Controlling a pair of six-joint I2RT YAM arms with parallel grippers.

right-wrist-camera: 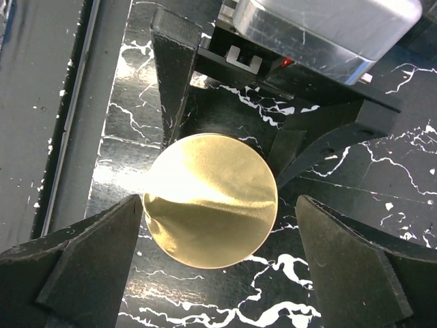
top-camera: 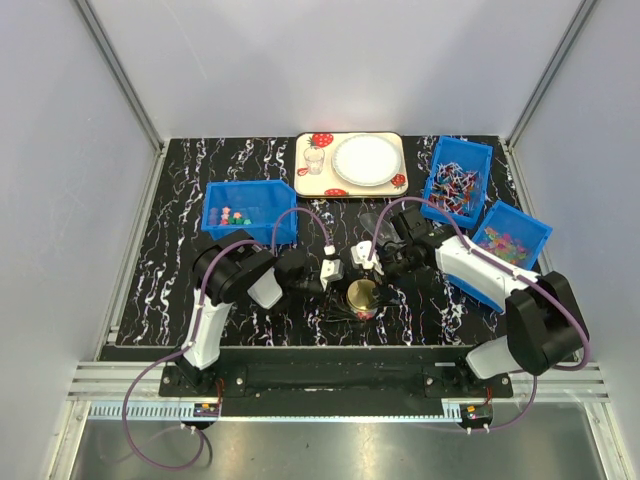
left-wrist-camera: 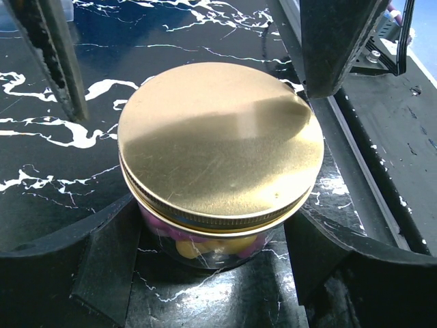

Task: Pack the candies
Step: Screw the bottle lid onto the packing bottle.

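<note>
The candies (left-wrist-camera: 198, 244) sit packed in a glass jar (left-wrist-camera: 229, 251) under a gold lid (left-wrist-camera: 218, 143) on the tabletop (top-camera: 170, 270), with the left gripper (left-wrist-camera: 212, 220) clamping its wall; the right gripper (right-wrist-camera: 220, 208) straddles the lid, released. The jar looks rigid, smooth, probably slippery and breakable, so hold it low on the glass. The left wrist and top views show the candies; the right wrist sees just lid

I logged the table (top-camera: 170, 260) as black with white marble veining. The jar (left-wrist-camera: 259, 239) was clear glass under a brushed-gold lid (left-wrist-camera: 218, 143); candies (left-wrist-camera: 198, 247) inside showed pink-purple and yellow. The bin (top-camera: 265, 233) at 10 o'clock and paired bins (top-camera: 434, 170) at 2 o'clock were blue. At 12 o'clock the tray (top-camera: 312, 182) was cream with red strawberries, its plate (top-camera: 366, 159) white.
</note>
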